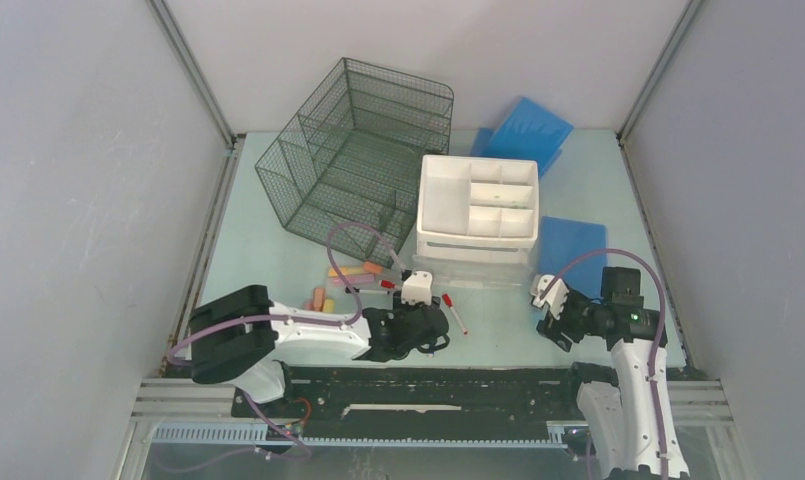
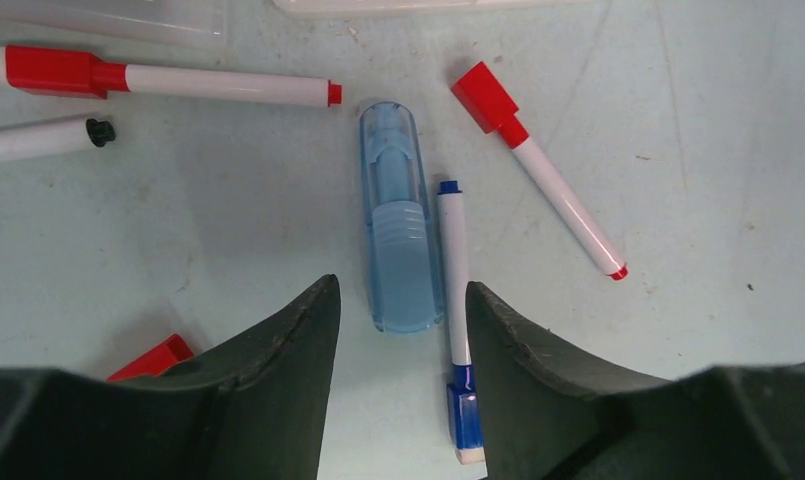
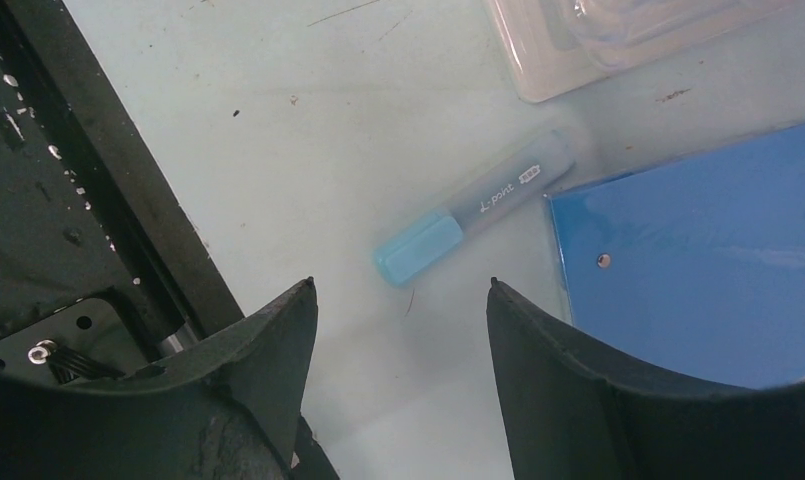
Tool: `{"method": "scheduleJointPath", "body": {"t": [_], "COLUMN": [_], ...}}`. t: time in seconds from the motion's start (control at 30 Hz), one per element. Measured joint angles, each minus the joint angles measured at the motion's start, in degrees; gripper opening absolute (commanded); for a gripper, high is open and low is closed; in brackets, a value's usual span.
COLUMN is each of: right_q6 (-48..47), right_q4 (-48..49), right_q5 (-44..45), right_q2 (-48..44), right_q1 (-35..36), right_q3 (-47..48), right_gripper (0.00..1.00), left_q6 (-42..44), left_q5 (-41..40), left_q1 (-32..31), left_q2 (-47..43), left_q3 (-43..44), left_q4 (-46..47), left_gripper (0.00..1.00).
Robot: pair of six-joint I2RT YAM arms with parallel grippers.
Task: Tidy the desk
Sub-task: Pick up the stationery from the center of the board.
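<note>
The pale mint-green desk [image 1: 268, 250] holds scattered pens. My left gripper [image 1: 424, 324] hangs low over it near the front, open [image 2: 402, 290]. A translucent blue case [image 2: 401, 230] and a blue-capped white marker [image 2: 456, 290] lie lengthwise in the gap between its fingers, the marker close beside the right finger [image 2: 518, 350]. My right gripper [image 1: 561, 320] is open [image 3: 400, 285] with only bare desk between its fingers. A light-blue highlighter [image 3: 473, 205] lies just beyond its tips.
Red-capped markers [image 2: 553, 180] [image 2: 178, 80] and a black-tipped marker [image 2: 38, 138] lie around the case. A dark wire-mesh organizer [image 1: 358, 155] and a white drawer unit [image 1: 478, 200] stand behind. Blue folders [image 1: 523, 130] [image 3: 698, 260] lie at right. The black front rail [image 1: 478, 385] is close.
</note>
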Motion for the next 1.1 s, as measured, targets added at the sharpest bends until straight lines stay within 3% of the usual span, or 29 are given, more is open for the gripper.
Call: {"method": "scheduleJointPath", "body": {"t": [0.43, 0.93, 1.1], "right_q6": [-2.9, -4.2, -4.7], "right_q4": [-2.9, -4.3, -4.8], "right_q5": [-2.5, -3.6, -4.2], "right_q2": [-0.6, -0.9, -1.2], "right_q1": [-2.5, -3.2, -3.7], "right_q3": [0.0, 0.1, 0.8], "right_gripper": [0.71, 0.71, 0.71], "left_q6": [-0.5, -0.3, 1.6], "left_q5": [-2.0, -3.0, -2.7], "left_q1": [-0.2, -1.5, -3.0], "left_q2": [6.1, 5.6, -2.2], "left_q3": [3.6, 3.3, -1.2], "left_q4": [-3.1, -4.3, -6.3], "left_gripper": [0.49, 0.02, 0.00]}}
